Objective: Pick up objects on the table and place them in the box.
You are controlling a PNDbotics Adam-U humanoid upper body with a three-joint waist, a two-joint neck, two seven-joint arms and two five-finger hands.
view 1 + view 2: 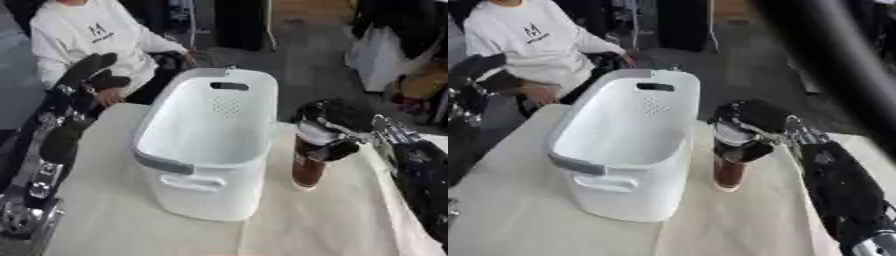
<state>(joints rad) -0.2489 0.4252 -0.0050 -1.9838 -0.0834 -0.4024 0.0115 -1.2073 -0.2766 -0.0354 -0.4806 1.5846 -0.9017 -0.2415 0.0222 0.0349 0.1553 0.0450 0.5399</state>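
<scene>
A white plastic basket (254, 145) with a grey rim stands in the middle of the cloth-covered table. Just to its right stands an upright brown cup (309, 170) with a white upper part. My right hand (325, 122) comes in from the right and is curled round the top of this cup, whose base rests on or just above the cloth. My left hand (86, 75) is raised at the far left, above the table's left edge, with its fingers relaxed and nothing in it. The basket's inside looks bare.
The beige cloth (140, 220) covers the table in front of the basket and to its right. A person in a white top sits beyond the far left corner. Chairs and bags stand on the floor behind.
</scene>
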